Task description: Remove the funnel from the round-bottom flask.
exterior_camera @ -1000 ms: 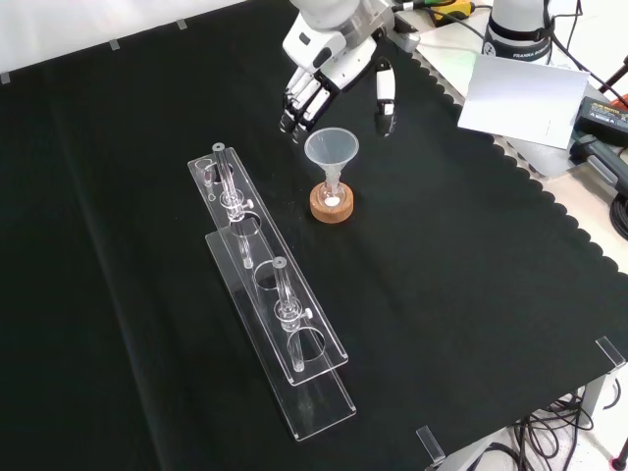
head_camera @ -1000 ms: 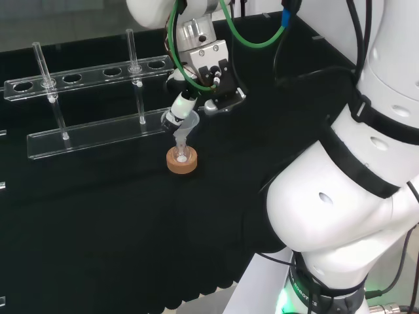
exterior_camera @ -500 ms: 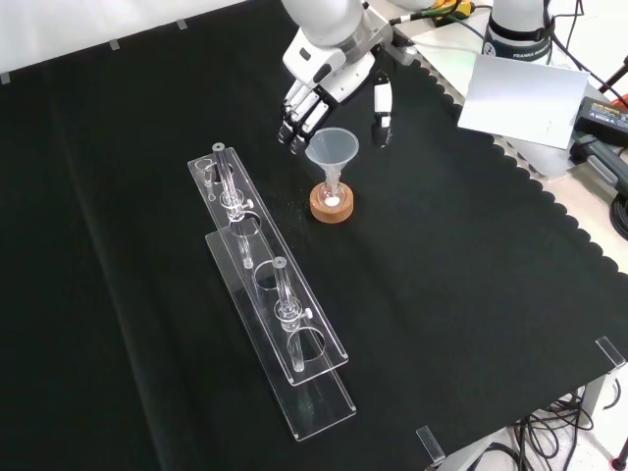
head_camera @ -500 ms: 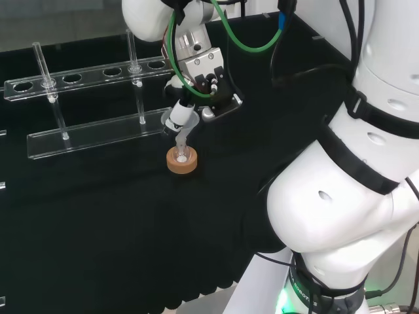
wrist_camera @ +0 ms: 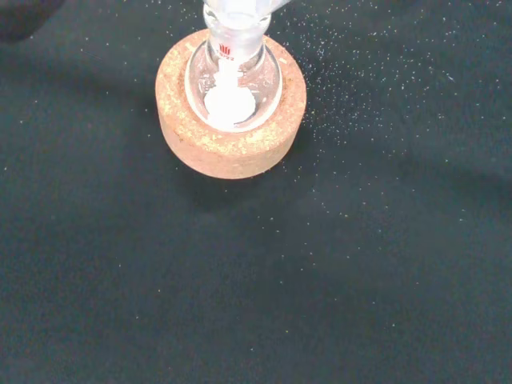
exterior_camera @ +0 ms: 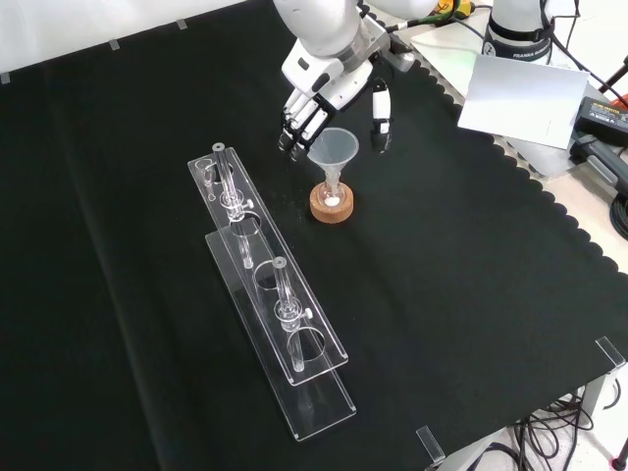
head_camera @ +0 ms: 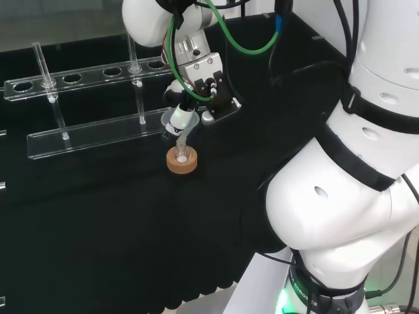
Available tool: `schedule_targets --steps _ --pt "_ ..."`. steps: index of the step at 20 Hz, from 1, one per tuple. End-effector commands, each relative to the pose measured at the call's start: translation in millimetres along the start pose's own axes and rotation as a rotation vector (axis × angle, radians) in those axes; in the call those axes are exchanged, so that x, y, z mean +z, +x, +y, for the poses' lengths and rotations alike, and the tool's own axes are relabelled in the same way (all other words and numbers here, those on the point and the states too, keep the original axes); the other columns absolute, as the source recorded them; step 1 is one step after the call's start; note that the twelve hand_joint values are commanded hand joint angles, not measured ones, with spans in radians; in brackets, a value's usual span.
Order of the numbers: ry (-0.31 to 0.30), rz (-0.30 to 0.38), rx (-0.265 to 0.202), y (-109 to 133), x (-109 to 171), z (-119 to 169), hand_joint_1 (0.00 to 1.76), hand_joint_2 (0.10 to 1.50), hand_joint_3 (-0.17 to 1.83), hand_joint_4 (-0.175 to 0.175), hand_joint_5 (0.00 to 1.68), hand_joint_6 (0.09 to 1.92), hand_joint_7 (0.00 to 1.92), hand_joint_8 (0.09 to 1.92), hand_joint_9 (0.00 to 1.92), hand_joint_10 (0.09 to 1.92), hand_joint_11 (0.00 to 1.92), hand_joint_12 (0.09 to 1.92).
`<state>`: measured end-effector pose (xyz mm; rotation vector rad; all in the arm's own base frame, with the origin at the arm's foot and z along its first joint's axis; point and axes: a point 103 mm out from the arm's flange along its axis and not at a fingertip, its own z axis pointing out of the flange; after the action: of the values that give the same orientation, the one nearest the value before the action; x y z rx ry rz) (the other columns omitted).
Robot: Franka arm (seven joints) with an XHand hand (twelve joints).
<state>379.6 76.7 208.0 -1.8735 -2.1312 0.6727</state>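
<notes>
- Hand [exterior_camera: 329,83] hangs just above the funnel in the front view, fingers [exterior_camera: 294,123] on the left of the cone and thumb [exterior_camera: 380,110] on the right, spread and straight, released, closing on nothing; whether any fingertip touches the rim cannot be told.
- In the head view the hand [head_camera: 196,91] sits right over the funnel and covers most of it, so contact cannot be judged there either.
- Black cloth [exterior_camera: 471,275] covers the bench; fine pale specks lie scattered on it around the stand in the wrist view.
- Clear rack [exterior_camera: 280,324] lies left of the flask in the front view; its edges are plain, but the clear tubes standing in it are hard to separate from the frame.
- Cork ring [exterior_camera: 332,205] holds the round-bottom flask [wrist_camera: 232,76] upright; the flask's glass body is barely visible apart from a white patch inside it.
- Funnel [exterior_camera: 332,149] is in the flask's neck, upright, its cone open toward the hand; in the wrist view its stem is cut off at the picture's edge.
</notes>
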Motion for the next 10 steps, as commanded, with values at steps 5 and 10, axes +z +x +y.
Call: schedule_targets --steps 5,10 --pt "0.006 -0.025 -0.005 -2.0 11.4 7.8 0.61 0.70 0.18 -0.004 0.14 0.09 0.00 0.31 0.15 0.81 0.29 1.51" --pt "0.006 -0.031 -0.001 1.6 13.8 9.8 0.62 0.71 0.18 -0.004 0.15 0.09 0.00 0.37 0.17 0.80 0.30 1.50"
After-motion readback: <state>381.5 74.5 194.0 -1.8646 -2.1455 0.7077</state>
